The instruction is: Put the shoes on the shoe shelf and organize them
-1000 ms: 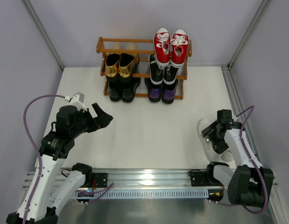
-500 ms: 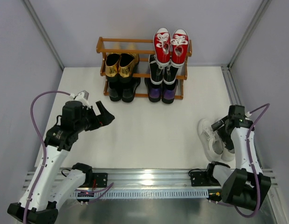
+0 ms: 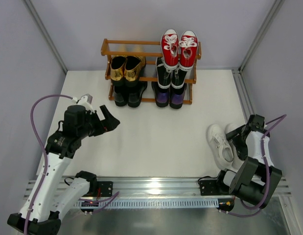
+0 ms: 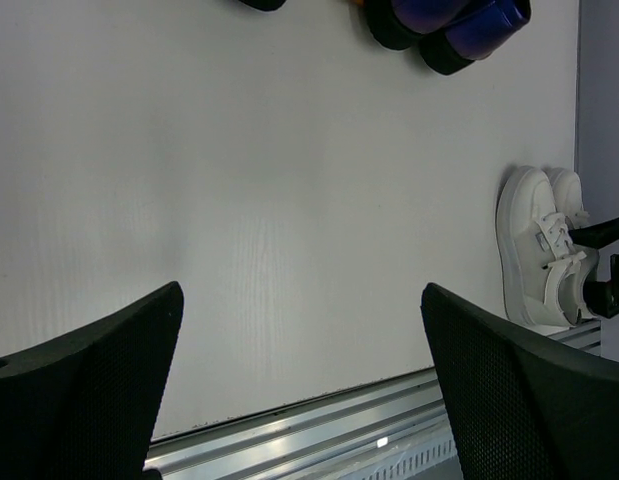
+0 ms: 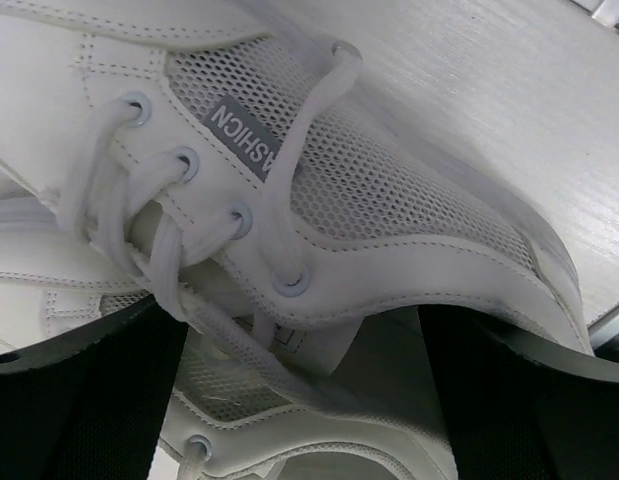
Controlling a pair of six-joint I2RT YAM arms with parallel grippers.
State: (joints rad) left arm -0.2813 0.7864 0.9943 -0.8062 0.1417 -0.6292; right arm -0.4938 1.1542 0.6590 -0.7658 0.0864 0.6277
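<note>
Top external view, from your left: the left end effector (image 3: 108,123) hangs over the tabletop (image 3: 156,132), fingers spread with nothing between them, well apart from every shoe.

Behind it stands the shoe shelf (image 3: 150,43). Its left column holds the gold loafers (image 3: 125,68) on the middle tier and the glossy black dress shoes (image 3: 127,94) below. Its right column holds the red sneakers (image 3: 179,46) on top, the black-and-white sneakers (image 3: 172,73) in the middle and the purple loafers (image 3: 170,98) at the bottom. The top tier's left half shows only bare rails, probably the place for the last pair.

That pair, the white sneakers (image 3: 221,144), lies side by side on the tabletop at the far right, toes toward the shelf. Your right end effector (image 5: 304,330) is close over them, fingers spread wide and pinching nothing; laces and a mesh tongue fill the right wrist view.

To grasp well, I would have you keep the loose laces out from under the fingers. Set one finger inside the collar and one outside the side wall. Close firmly before lifting, since the smooth upper looks likely to slip.
</note>
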